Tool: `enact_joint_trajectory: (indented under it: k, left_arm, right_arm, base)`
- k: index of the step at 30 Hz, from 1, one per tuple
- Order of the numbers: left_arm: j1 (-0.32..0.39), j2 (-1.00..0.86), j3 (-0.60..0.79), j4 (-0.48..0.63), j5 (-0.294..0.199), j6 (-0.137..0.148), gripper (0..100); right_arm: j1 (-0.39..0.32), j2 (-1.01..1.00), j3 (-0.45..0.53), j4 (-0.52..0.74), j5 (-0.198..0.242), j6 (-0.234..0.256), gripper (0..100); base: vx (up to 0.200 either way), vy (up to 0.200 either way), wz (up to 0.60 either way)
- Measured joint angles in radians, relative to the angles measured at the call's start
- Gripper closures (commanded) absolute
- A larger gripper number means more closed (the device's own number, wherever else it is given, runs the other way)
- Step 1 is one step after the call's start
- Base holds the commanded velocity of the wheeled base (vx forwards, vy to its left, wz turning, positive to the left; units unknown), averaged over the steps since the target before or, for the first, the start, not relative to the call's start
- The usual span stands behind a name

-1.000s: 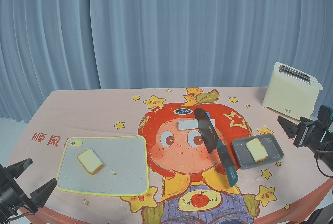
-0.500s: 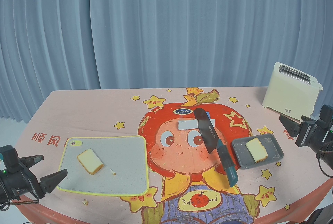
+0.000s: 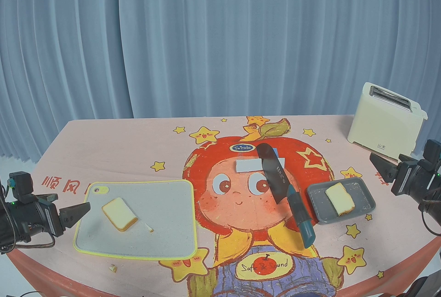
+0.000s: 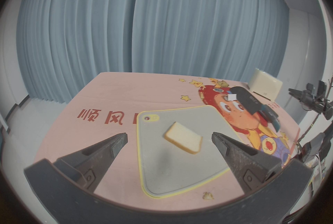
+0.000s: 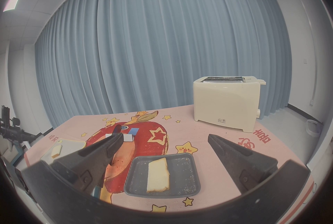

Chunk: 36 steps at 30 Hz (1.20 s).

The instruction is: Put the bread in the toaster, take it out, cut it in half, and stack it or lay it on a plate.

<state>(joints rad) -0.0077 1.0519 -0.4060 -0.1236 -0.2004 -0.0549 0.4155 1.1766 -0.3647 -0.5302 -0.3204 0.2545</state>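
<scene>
1. A half slice of pale toasted bread (image 3: 119, 214) lies flat on the left part of a grey cutting board with a yellow rim (image 3: 165, 206), with a small crumb (image 3: 149, 227) just beside it on the board.
2. A 2nd half slice (image 3: 340, 198) lies on a dark grey rectangular plate (image 3: 364, 192) on the right side of the table.
3. Between board and plate lies a knife with a black blade and teal handle (image 3: 301, 213), its blade over a small white card (image 3: 247, 165).
4. A cream 2-slot toaster (image 3: 386, 123) stands at the far right corner.
5. The left gripper (image 4: 169, 138) hangs at the board's left edge, fingers spread and holding nothing.
6. The right gripper (image 5: 165, 137) hangs right of the plate, fingers likewise spread and bare.
7. A pink cartoon-print tablecloth (image 3: 138, 141) covers the table; a loose crumb (image 3: 112, 268) sits near its front edge.
</scene>
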Motion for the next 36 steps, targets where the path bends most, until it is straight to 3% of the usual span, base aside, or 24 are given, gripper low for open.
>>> enact_joint_trajectory:
  k: [5, 15, 22, 27, 36]
  left_arm:
    - [-0.023, 0.057, -0.024, 0.000, 0.071, -0.015, 0]
    - [-0.134, 0.151, -0.056, 0.012, 0.201, -0.055, 0]
    - [-0.204, 0.255, -0.073, 0.013, 0.374, -0.169, 0]
    - [-0.221, 0.320, -0.082, 0.013, 0.404, -0.184, 0]
    - [-0.224, 0.383, -0.103, 0.015, 0.428, -0.184, 0]
  right_arm:
    - [0.000, 0.000, 0.000, -0.001, 0.000, 0.000, 0]
    - [0.000, 0.002, 0.001, -0.001, 0.000, 0.000, 0]
    - [0.000, 0.003, 0.002, 0.000, 0.000, 0.000, 0]
    - [0.000, 0.003, 0.007, -0.005, 0.000, -0.001, 0]
    - [0.000, 0.001, 0.009, -0.007, 0.000, -0.001, 0]
  base:
    - [0.000, 0.000, 0.00]
    - [0.000, 0.000, 0.00]
    - [0.000, 0.000, 0.00]
    - [0.000, 0.000, 0.00]
    - [0.000, 0.000, 0.00]
